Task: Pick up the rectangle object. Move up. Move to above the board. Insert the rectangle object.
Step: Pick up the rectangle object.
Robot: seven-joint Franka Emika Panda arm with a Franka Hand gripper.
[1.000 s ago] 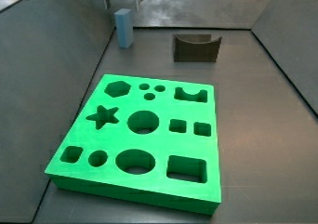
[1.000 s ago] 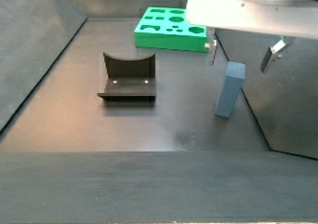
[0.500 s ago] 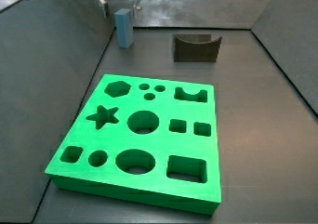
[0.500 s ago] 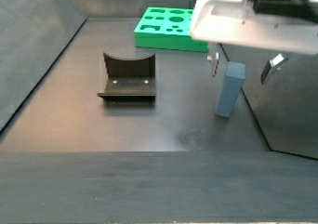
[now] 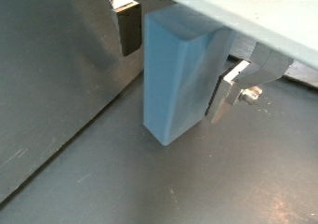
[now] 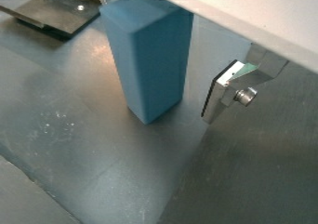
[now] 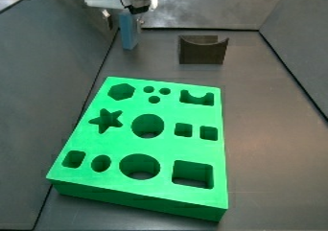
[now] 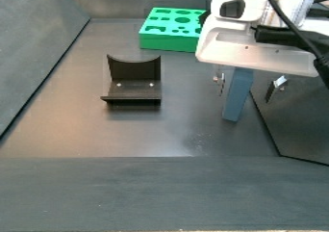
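The block stands upright on the worktop, far from the board; the gripper straddles it, released; likely light, rigid, smooth-sided; grip its broad faces high up.

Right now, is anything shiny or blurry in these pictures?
In a wrist view one silver finger glints beside the rectangle object, and the floor shows pale sheen; in a side view the gripper is sharp, the board behind it softer.
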